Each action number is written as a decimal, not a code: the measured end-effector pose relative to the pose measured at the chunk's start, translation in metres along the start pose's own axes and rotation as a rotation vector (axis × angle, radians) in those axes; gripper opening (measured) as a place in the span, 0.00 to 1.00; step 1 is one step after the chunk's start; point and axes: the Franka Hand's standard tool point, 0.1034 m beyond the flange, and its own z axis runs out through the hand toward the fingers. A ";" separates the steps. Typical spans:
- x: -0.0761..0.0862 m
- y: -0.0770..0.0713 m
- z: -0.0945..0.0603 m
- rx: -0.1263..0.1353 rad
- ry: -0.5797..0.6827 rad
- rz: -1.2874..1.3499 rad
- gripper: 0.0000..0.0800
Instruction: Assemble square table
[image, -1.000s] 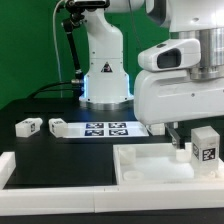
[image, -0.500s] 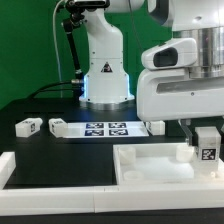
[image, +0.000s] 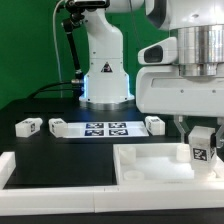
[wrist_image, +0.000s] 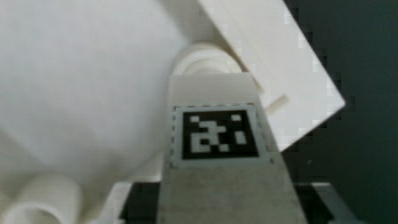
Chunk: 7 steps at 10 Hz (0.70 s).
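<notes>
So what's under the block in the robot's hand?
Under the small white tagged block lies the white plastic square slab with a raised rim. The block hides the spot right beneath.

A leg (image: 203, 146) stood between the fingers (image: 187, 131), over a corner of the slab (image: 150, 166) on the counter (image: 60, 150). To the exterior view's left of the fingers, a second leg (image: 155, 123) lay just beside the marker board (image: 105, 128). A third leg (image: 57, 126) and a fourth leg (image: 28, 126) lay past the board's other end, well apart from the fingers. The rail (image: 50, 172) ran in front of them.

The end effector (image: 203, 134) has clamped the leg (image: 203, 149).
</notes>
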 end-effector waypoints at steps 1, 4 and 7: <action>0.002 0.002 0.000 0.003 0.003 0.145 0.36; -0.009 0.005 0.000 0.048 0.010 0.592 0.37; -0.026 -0.007 0.000 0.069 -0.016 0.806 0.37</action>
